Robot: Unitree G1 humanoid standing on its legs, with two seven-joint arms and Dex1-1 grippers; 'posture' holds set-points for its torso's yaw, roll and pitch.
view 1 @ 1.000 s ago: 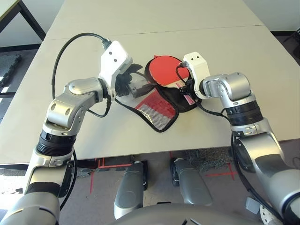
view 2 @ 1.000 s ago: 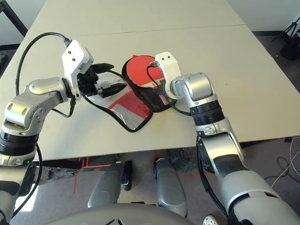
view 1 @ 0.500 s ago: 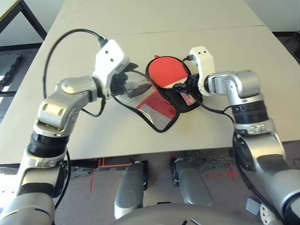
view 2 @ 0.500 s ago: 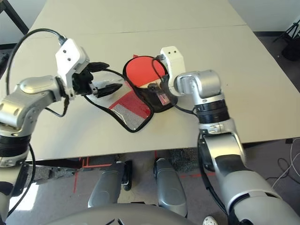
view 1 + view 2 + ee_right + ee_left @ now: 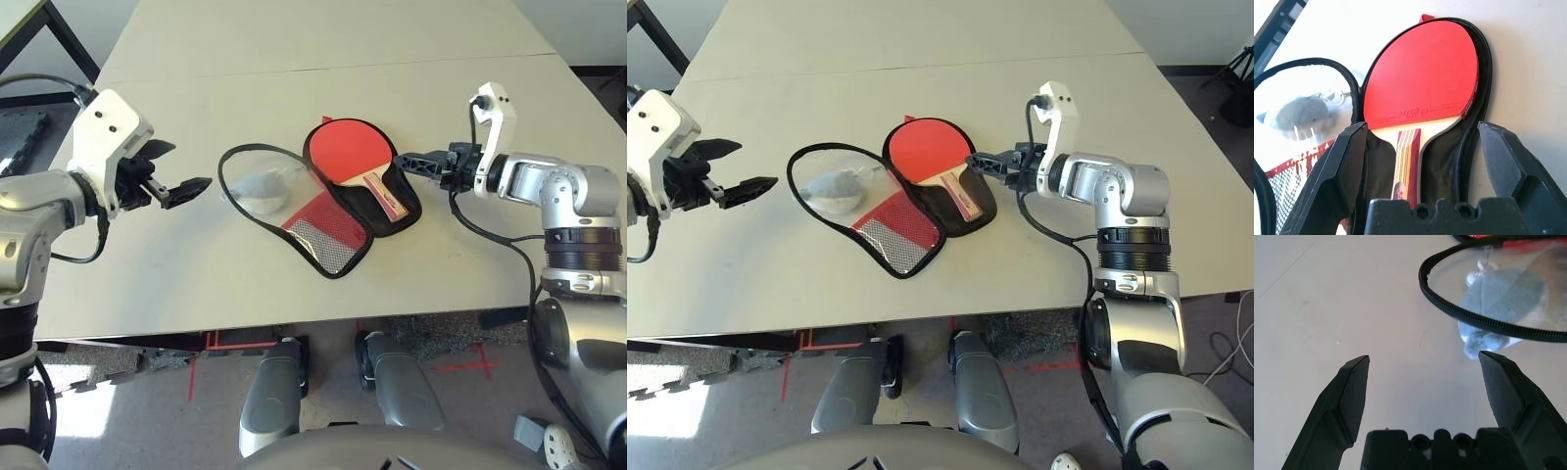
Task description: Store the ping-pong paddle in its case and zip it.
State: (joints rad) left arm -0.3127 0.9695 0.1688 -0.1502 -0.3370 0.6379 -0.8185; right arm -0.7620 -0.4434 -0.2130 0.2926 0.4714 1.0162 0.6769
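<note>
The ping-pong paddle (image 5: 355, 154) lies face up in the black-lined half of the case (image 5: 384, 217), which is unzipped and spread flat on the table (image 5: 294, 59). Both claws are spread and hold nothing: the left claw (image 5: 174, 183) hovers well apart, the right claw (image 5: 411, 163) just beside the case.

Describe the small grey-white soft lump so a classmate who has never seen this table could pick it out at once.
On the beige table lies the opened red case holding the ping-pong paddle. Left of the paddle, a black zipper loop rings the grey-white soft lump. It alone is pale and fuzzy, not red or black.
</note>
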